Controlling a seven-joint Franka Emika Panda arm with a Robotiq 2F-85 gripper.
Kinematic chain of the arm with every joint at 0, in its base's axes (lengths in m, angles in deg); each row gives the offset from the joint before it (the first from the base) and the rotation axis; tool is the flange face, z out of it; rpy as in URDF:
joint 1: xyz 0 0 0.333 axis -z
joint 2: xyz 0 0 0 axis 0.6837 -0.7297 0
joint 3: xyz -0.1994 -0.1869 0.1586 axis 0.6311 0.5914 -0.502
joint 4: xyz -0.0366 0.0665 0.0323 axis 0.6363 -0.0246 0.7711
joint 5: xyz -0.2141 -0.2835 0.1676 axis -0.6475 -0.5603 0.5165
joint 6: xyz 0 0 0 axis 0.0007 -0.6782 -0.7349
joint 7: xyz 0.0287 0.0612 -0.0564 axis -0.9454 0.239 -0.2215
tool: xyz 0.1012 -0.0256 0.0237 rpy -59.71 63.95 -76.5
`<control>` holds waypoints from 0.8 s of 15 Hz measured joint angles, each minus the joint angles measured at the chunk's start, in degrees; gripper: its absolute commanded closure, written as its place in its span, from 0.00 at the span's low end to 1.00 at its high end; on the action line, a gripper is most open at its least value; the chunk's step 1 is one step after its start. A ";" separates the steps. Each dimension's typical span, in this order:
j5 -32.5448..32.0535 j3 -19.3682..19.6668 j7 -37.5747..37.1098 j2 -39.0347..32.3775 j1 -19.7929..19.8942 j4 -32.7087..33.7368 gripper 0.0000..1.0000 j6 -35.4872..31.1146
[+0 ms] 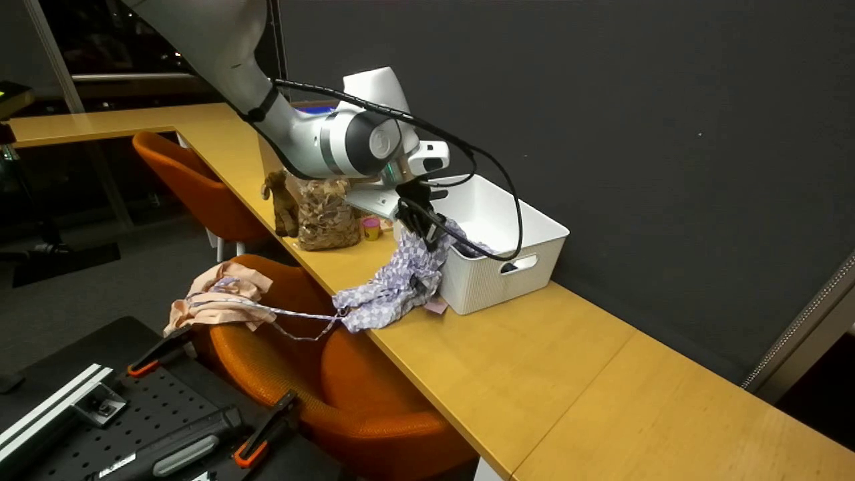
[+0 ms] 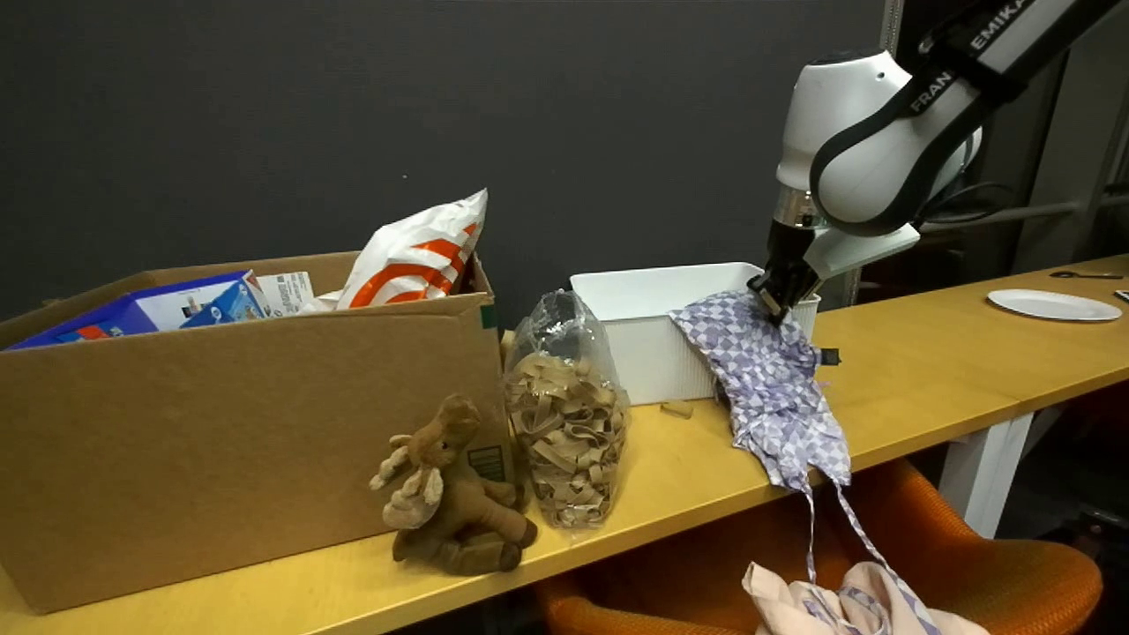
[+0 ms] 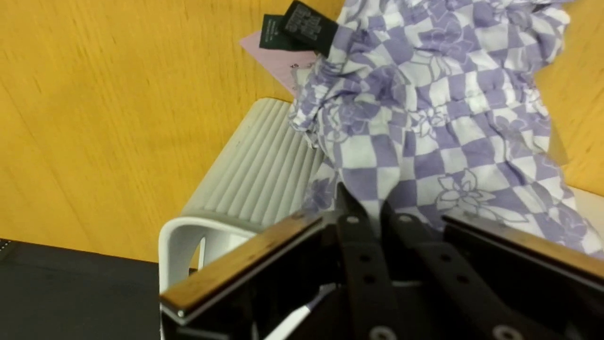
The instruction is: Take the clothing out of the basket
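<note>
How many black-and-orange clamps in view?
2, both in an exterior view, along one edge of the perforated black surface: one clamp farther from the camera, a second clamp nearer it. More may sit out of frame.

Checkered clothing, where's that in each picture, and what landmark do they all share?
In an exterior view: checkered clothing near the centre, slightly low and left.
In an exterior view: checkered clothing right of centre, slightly low.
Wrist view: checkered clothing mostly upper right, reaching down to the fingers.
Shared landmark: the white basket, partly covered by the clothing in all three.
</note>
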 measured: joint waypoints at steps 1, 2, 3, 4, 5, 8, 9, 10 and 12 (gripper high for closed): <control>-0.05 0.11 0.00 0.65 -0.15 0.00 0.98 0.09; -0.12 0.28 0.01 1.60 -0.36 -0.05 0.98 0.27; -0.45 0.56 0.02 2.81 -0.66 -0.12 0.98 0.51; -1.16 1.00 0.02 4.28 -1.05 -0.21 0.98 1.09; -1.91 1.48 0.02 6.06 -1.49 -0.29 0.98 2.23; -4.58 1.73 -0.10 12.44 -2.41 -0.56 0.98 7.90; -5.17 1.42 -0.10 14.72 -2.83 -0.70 0.98 10.67; -5.61 0.72 -0.18 17.00 -3.30 -0.98 0.98 13.87; -5.77 -1.73 -0.51 21.43 -4.25 -1.87 0.98 20.43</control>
